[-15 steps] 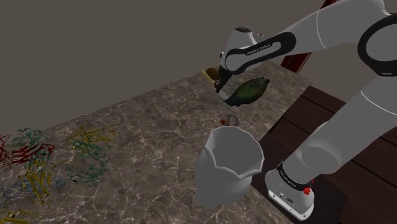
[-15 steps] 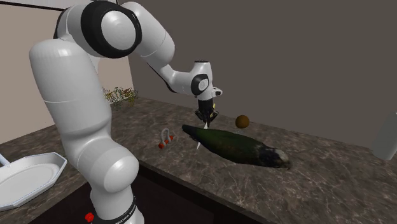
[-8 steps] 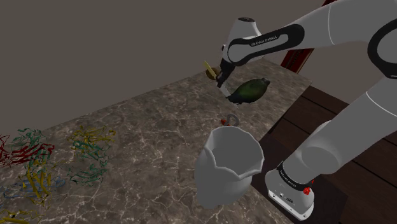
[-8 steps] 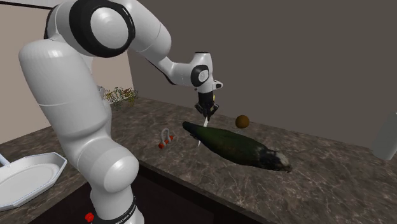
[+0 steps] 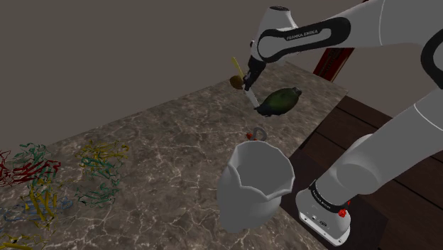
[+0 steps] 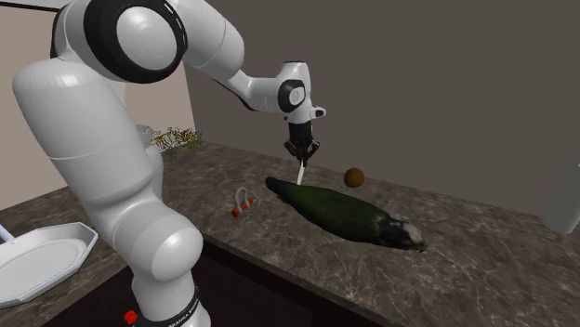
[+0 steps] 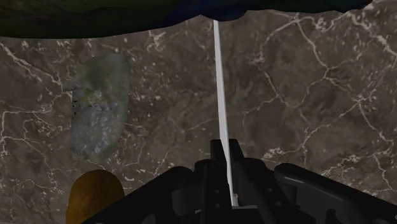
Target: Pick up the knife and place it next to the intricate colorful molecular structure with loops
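Note:
My gripper [image 5: 247, 78] is shut on the knife [image 5: 252, 98], which hangs above the marble counter [image 5: 170, 149]. Its thin white blade [image 6: 300, 174] points down over the end of a dark green elongated object [image 6: 344, 214]. In the wrist view the blade [image 7: 219, 89] runs straight out from between the clasping fingers [image 7: 236, 167] of the gripper [image 7: 228, 175]. The tangled colorful molecular structures [image 5: 42, 177] lie far off at the shoulder view's left, and a yellowish part of them [image 6: 175, 138] sits behind the arm in the second exterior view.
A brown ball [image 5: 236, 82] rests just behind the gripper. A small red-and-white object [image 5: 254, 133] lies in front of the green object [image 5: 279, 99]. A large grey vase [image 5: 255, 185] stands near the counter's front edge. A white tray [image 6: 42, 260] sits beside the stand.
The gripper has risen with the knife, lifting the blade tip from near the counter to well above it. Nothing else has moved.

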